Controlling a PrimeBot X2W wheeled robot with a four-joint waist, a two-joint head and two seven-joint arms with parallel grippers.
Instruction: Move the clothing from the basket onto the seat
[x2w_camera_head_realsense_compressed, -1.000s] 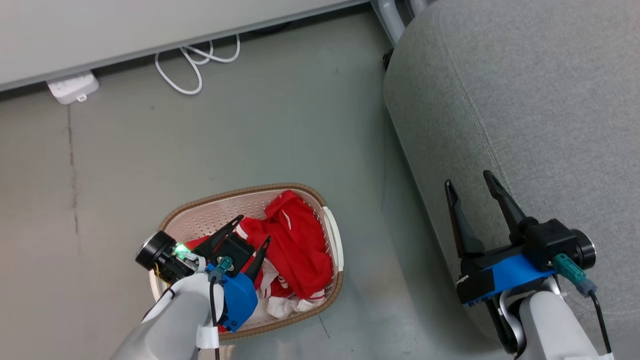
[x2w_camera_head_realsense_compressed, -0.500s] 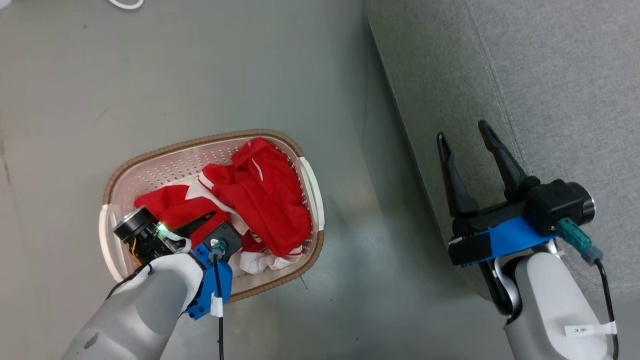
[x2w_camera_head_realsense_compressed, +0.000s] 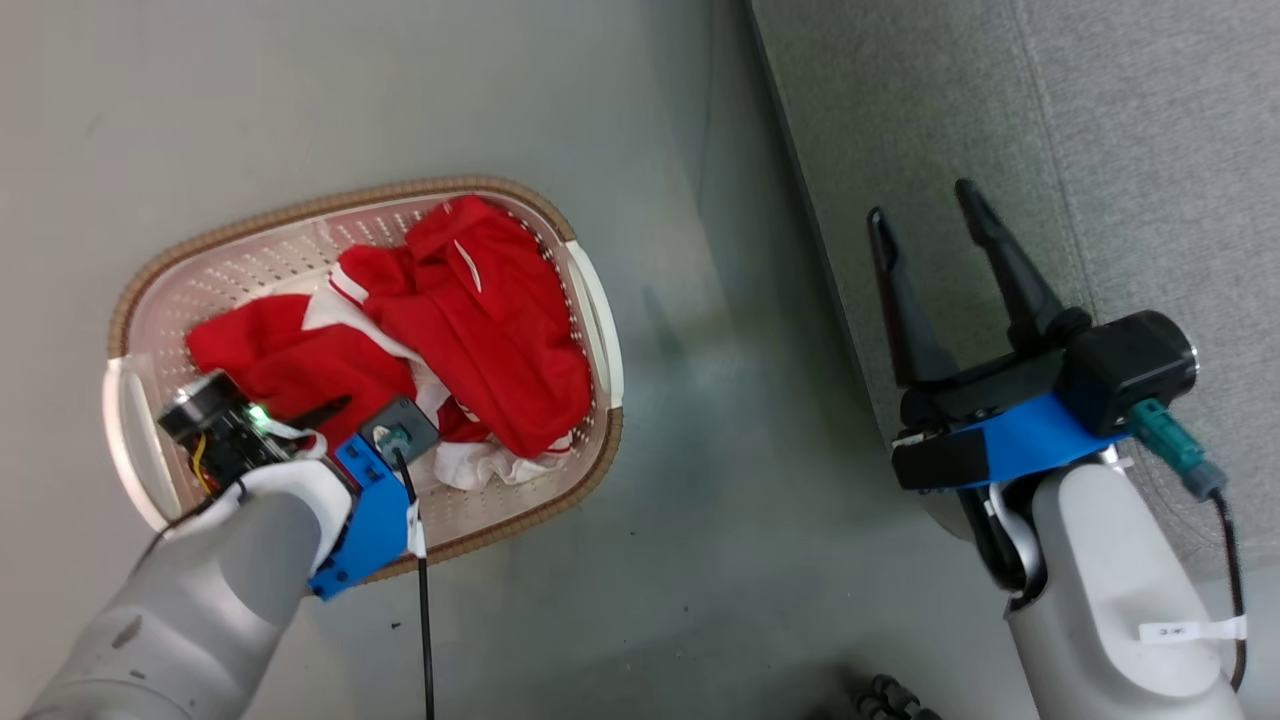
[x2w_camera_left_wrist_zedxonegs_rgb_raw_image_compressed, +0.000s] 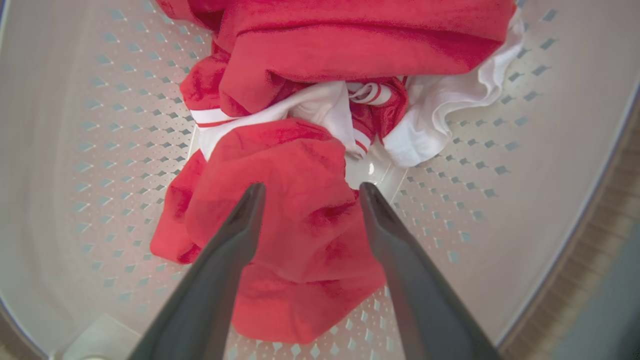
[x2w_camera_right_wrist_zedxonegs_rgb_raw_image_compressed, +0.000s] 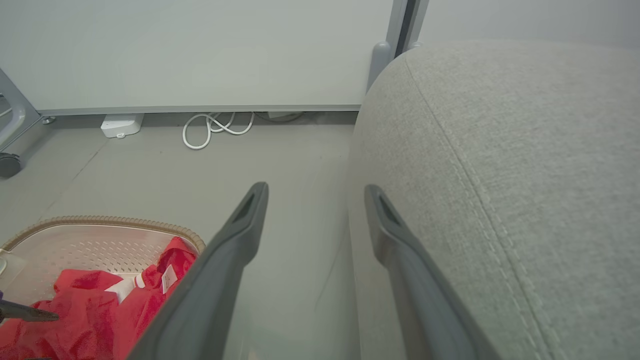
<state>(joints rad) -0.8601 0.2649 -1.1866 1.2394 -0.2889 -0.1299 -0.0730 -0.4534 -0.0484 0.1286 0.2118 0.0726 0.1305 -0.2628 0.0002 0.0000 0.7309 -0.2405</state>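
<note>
Soft matt clothing (x2w_camera_left_wrist_zedxonegs_rgb_raw_image_compressed: 295, 240); seemingly plastic basket (x2w_camera_left_wrist_zedxonegs_rgb_raw_image_compressed: 75, 125).

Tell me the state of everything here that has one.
clothing, crumpled in the basket, not gripped
basket, upright on the floor, holding the clothing
seat, no clothing on the visible part
left end effector, open, astride a red fold
right end effector, open, holding nothing

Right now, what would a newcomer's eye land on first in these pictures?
The bright red fabric clothing with white trim, heaped in the cream perforated plastic basket. The left end effector hangs open over the nearer red heap, while the right end effector is open at the edge of the large grey upholstered seat.
</note>
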